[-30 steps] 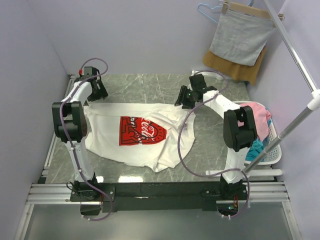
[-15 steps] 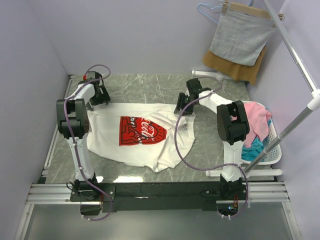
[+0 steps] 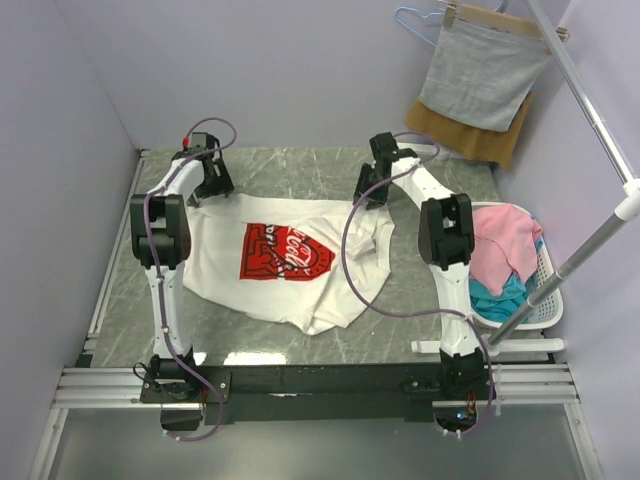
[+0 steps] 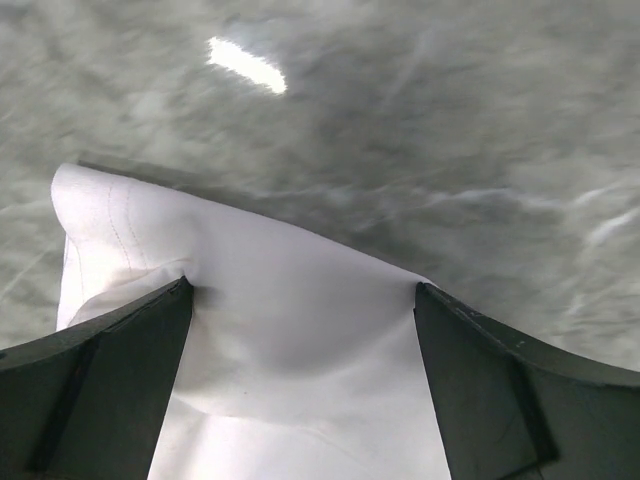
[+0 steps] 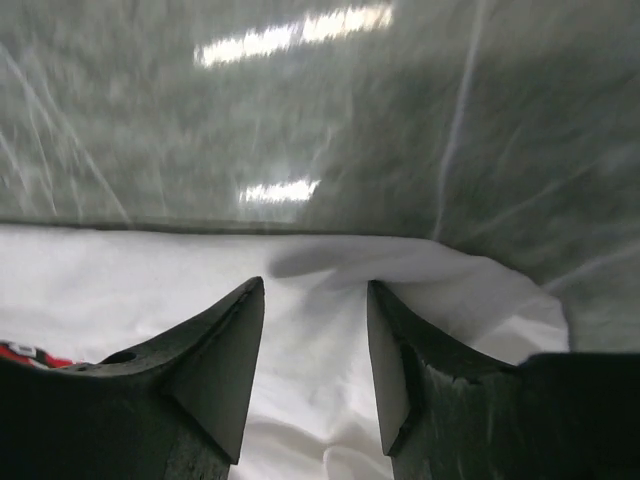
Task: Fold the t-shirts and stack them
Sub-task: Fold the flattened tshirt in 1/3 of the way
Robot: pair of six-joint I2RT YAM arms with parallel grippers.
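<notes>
One white t-shirt [image 3: 320,290] lies spread face up on the grey marble table [image 3: 290,170], its red chest print [image 3: 285,250] showing. My left gripper [image 3: 214,187] is at the shirt's far left corner. In the left wrist view its jaws [image 4: 302,290] stand wide apart, with the white cloth [image 4: 290,350] lying between them. My right gripper [image 3: 367,192] is at the far right corner. Its jaws [image 5: 316,285] stand apart over a rumpled ridge of the cloth [image 5: 320,400]. Neither gripper pinches the fabric.
A white laundry basket [image 3: 548,292] with pink [image 3: 505,245] and teal cloth stands at the right table edge. A grey cloth [image 3: 480,75] and a mustard-brown cloth [image 3: 500,148] hang on hangers at the back right. A slanted metal pole [image 3: 600,130] crosses the right side.
Both arms have reached toward the far side of the table. The shirt has slid that way with them, and the left end of its far edge is pushed inward.
</notes>
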